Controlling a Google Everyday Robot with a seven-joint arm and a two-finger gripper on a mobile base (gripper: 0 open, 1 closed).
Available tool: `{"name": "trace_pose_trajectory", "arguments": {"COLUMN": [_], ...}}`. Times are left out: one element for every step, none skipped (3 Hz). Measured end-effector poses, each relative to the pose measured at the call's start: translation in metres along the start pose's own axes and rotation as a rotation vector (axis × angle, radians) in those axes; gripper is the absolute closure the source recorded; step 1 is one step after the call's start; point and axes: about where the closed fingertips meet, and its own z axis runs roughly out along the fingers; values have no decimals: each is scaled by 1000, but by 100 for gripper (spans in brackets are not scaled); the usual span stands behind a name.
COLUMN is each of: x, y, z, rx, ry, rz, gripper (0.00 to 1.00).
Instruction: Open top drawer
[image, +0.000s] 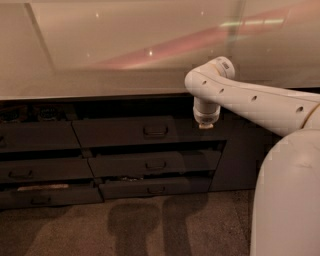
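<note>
The top drawer (120, 133) is the widest dark grey front just under the counter edge, with a dark loop handle (155, 131) at its middle. My white arm reaches in from the right and bends downward. At its end, the gripper (205, 125) hangs in front of the drawer front's right part, to the right of the handle and about level with it. Only a short pale stub of the gripper shows below the wrist.
Two shorter dark drawer fronts (156, 164) sit below the top one, and a left stack of handled fronts (30, 172) stands beside them. A pale glossy counter (110, 55) runs above. My white body (287, 200) fills the lower right, and brown carpet (150, 225) lies in front.
</note>
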Motion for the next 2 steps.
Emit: {"name": "trace_pose_trajectory", "arguments": {"x": [0,1], "y": [0,-2], "z": [0,-7], "rx": [0,0], "ry": [0,0], "rz": [0,0], "gripper": [100,100]}}
